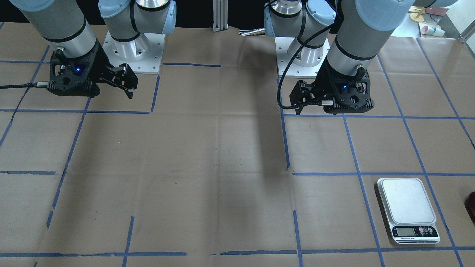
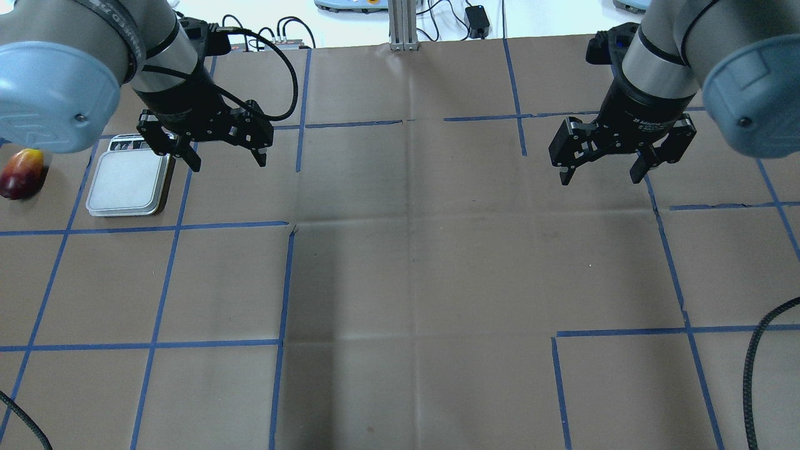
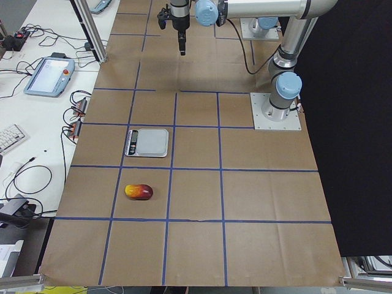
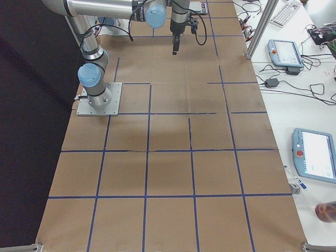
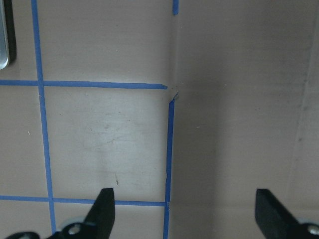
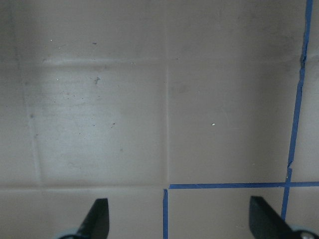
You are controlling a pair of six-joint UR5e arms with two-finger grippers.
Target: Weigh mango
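Mango (image 2: 22, 174) is lying on its side on the surface (image 2: 406, 281) at the robot's far left, near the scale (image 2: 128, 181) and not touching it. Left end effector (image 2: 228, 162) is hovering high over the surface, well away from the scale, fingers spread wide and empty. Right end effector (image 2: 600, 178) is hanging well apart across the surface, likewise spread and empty.

We see matt brown paper (image 2: 400, 281) over the bench, smooth satin metal on the scale (image 2: 128, 184), and smooth, shiny skin on the mango (image 2: 22, 174).
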